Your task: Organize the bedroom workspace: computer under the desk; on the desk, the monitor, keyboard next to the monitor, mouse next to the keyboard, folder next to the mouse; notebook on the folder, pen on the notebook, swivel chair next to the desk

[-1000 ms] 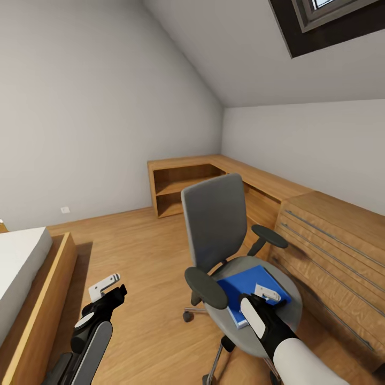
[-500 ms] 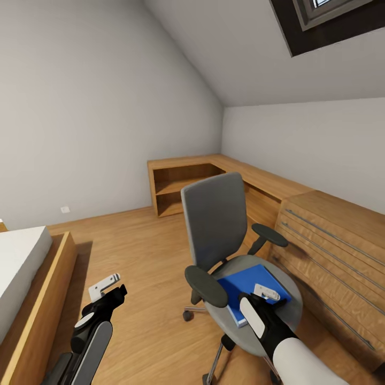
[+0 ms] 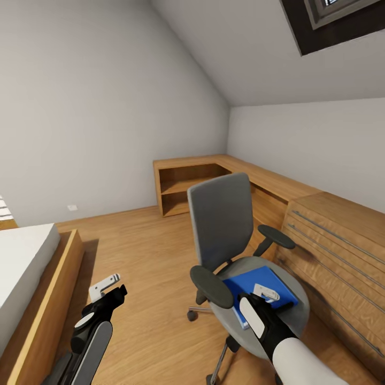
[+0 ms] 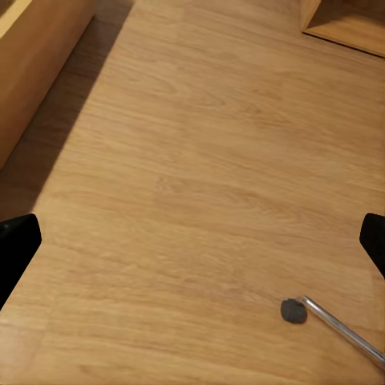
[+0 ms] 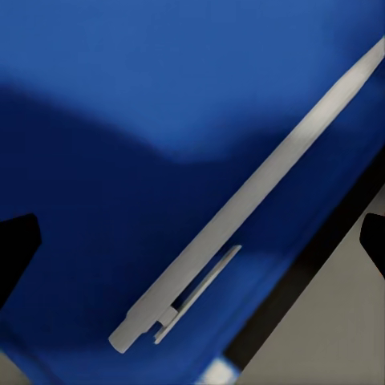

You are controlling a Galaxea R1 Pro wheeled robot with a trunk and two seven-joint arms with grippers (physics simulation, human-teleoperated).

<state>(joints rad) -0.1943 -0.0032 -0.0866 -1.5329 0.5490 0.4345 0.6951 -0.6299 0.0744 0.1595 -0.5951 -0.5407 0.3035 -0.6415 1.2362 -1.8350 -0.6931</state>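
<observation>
i have the right pincer (image 3: 266,293) low over the seat of the swivel chair (image 3: 235,251), right above the folder (image 3: 259,291). through the right wrist camera the blue folder (image 5: 144,160) lies directly beneath the fingers, and the pen (image 5: 249,200) lies on it slantwise, straight between the two dark fingertips (image 5: 16,249) that sit at the far edges of that picture. so the right pincer is spread wide and has hold of nothing; i cannot tell whether it touches the folder. a dark strip and a pale grey surface show past the folder's edge, beside the pen's far end.

my left pincer (image 3: 109,286) hangs well apart from the chair, out over the wooden floor (image 3: 149,251), with the bed frame (image 3: 45,299) on its outer side. its wrist camera shows the two black fingertips (image 4: 18,245) set far apart with bare floorboards between them, so it is wide open and empty. one castor (image 4: 293,310) on a chrome leg of the chair's base lies on the floor below it, nearer one fingertip.

beyond the chair, past the right pincer, stands a wooden drawer chest (image 3: 337,240), and farther off a low wooden shelf unit (image 3: 192,184) runs into the corner.
</observation>
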